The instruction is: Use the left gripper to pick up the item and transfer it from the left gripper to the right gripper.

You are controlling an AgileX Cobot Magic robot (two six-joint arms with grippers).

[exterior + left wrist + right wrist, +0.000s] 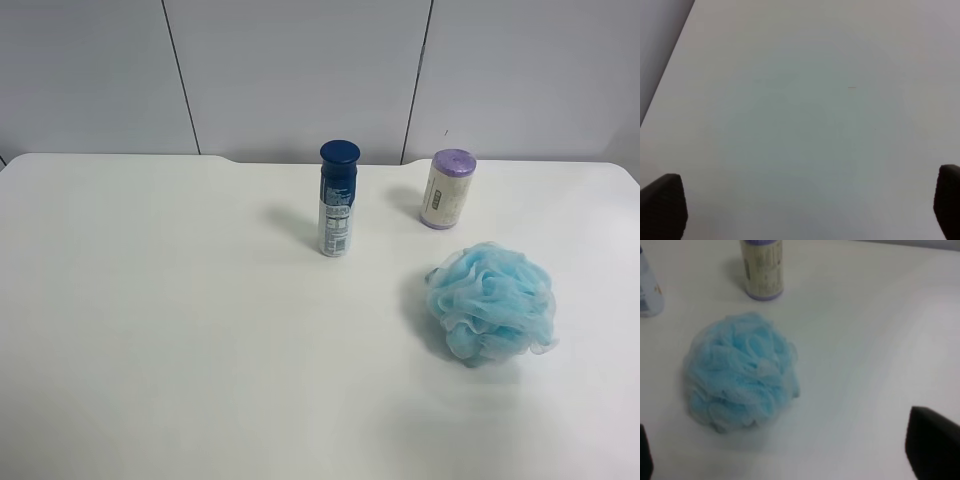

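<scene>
Netting in ruffled light blue, the item [491, 303] sat on the white table [180, 340] as a roundish ball with no clear long axis and no end that pointed anywhere; in the exterior high view it looked a little wider than tall, its loose folds spilling toward the table on every side. It lay in that view's right half, nearer the camera than the cream canister with a purple lid [446, 189] and well apart from the dark-blue-capped spray bottle [337, 199], both upright. Nothing touched it. The right gripper [790, 475] hung over the table with the item [741, 372] ahead of it, its dark fingertips [932, 442] spread wide at the frame edges. The left gripper [805, 207] likewise stood wide apart over bare tabletop, one black fingertip [662, 205] in each lower corner. Behind the table rose a pale grey panelled wall [300, 70] with dark seams.
</scene>
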